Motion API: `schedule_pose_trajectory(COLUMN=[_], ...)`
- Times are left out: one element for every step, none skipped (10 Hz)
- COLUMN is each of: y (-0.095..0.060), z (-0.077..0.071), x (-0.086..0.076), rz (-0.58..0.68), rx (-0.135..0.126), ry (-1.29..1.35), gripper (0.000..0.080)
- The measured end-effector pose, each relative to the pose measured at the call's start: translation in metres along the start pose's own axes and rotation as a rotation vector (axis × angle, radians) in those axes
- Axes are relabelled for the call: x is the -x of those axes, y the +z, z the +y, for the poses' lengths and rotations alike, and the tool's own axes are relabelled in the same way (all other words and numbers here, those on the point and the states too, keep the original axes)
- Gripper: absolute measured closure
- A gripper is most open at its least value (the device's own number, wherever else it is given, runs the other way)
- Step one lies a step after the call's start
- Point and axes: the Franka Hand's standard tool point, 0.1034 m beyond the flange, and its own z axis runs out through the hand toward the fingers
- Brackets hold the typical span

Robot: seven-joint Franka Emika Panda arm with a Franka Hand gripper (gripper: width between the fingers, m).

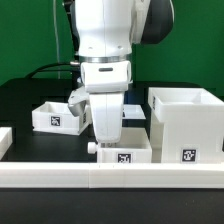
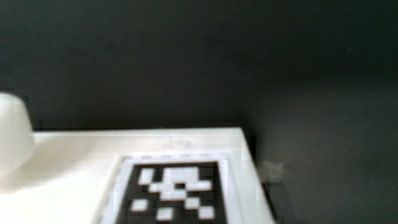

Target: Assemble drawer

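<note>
Assembly looks barely begun. The large white drawer case (image 1: 186, 125) stands off to one side of the jaws, with no drawer visibly in it. One small white drawer box (image 1: 127, 152), tagged on its face, sits on the tabletop (image 1: 25, 100) directly beneath the jaws. A second box (image 1: 55, 115) waits on their other side. I cannot tell whether the jaws are apart or together.
</note>
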Motion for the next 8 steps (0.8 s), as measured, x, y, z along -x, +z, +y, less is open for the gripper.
schedule_pose_trajectory(y=[0.0004, 0.0010, 0.0010, 0.0010, 0.0012, 0.0012, 0.0013, 0.0014], z=[-0.0001, 0.0000, 0.0013, 0.0026, 0.0021, 0.0021, 0.0021, 0.0023], x=[-0.0007, -0.0039, -0.0067, -0.0075, -0.0063, -0.0062, -0.0061, -0.0078], rz=[0.000, -0.003, -0.005, -0.004, -0.004, -0.004, -0.004, -0.005], rx=[-0.001, -0.001, 0.005, 0.022, 0.019, 0.019, 0.019, 0.020], ry=[-0.003, -0.017, -0.024, -0.021, -0.019, -0.018, -0.018, -0.023], gripper=[0.0758, 0.0758, 0.0758, 0.0758, 0.0758, 0.0758, 0.0758, 0.0758])
